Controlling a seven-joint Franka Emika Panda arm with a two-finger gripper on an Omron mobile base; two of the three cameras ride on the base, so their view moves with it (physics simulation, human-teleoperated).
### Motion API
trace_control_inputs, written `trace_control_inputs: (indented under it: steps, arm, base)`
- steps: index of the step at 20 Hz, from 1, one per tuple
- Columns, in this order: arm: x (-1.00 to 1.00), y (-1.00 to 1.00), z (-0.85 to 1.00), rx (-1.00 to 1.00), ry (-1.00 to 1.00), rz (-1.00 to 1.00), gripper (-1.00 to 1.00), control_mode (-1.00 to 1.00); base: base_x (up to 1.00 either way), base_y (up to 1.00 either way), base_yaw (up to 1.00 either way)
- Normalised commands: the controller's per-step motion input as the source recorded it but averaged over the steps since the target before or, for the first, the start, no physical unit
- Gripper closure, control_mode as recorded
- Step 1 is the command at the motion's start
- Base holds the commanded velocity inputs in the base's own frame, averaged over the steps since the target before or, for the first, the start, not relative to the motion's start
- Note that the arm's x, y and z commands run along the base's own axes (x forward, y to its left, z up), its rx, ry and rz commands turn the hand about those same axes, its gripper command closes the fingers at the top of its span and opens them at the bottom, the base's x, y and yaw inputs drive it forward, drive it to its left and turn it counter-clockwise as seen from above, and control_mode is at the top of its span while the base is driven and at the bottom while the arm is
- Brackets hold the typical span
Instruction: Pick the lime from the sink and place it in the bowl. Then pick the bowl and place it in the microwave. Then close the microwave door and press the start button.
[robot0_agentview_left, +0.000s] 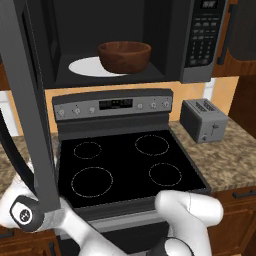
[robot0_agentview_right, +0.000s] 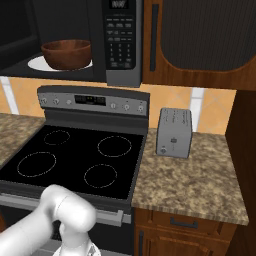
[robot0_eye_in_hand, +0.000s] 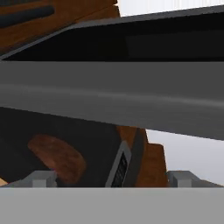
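Note:
The microwave (robot0_agentview_left: 200, 45) (robot0_agentview_right: 120, 40) stands open above the stove. The brown wooden bowl (robot0_agentview_left: 124, 56) (robot0_agentview_right: 66, 54) sits inside it on the white turntable plate (robot0_agentview_left: 82, 66). The lime and the sink are out of view. The microwave door (robot0_agentview_left: 30, 100) is swung out to the left, and my hand is low beside its bottom corner. In the hand view the door's grey edge (robot0_eye_in_hand: 109, 96) crosses close in front. My gripper (robot0_eye_in_hand: 111, 178) is open just below it with nothing between its fingertips (robot0_eye_in_hand: 43, 178). The bowl (robot0_eye_in_hand: 57, 157) shows past the door.
A black four-burner stove (robot0_agentview_left: 125, 165) (robot0_agentview_right: 80, 155) lies under the microwave. A grey toaster (robot0_agentview_left: 202, 120) (robot0_agentview_right: 174, 132) stands on the granite counter (robot0_agentview_right: 190, 185) to the right. Wooden cabinets (robot0_agentview_right: 200, 40) hang right of the microwave.

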Motion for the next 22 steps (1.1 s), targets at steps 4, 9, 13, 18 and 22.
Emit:
trace_control_inputs:
  steps: [4, 9, 13, 18, 22]
  arm:
    - [0.00, 0.56, 0.02, -0.10, -0.01, -0.17, -1.00, -1.00]
    - [-0.05, 0.38, 0.22, -0.03, -0.03, -0.20, -1.00, -1.00]
    - [-0.24, 0.23, 0.44, -0.04, -0.05, -0.22, -1.00, -1.00]
    - [-0.67, -0.03, 0.44, 0.00, -0.07, -0.20, -1.00, -1.00]
    - [-0.97, -0.46, 0.37, 0.02, -0.11, -0.16, -1.00, -1.00]
  base:
    - [0.00, 0.00, 0.00]
    - [0.00, 0.00, 0.00]
    - [0.00, 0.00, 0.00]
    - [0.00, 0.00, 0.00]
    - [0.00, 0.00, 0.00]
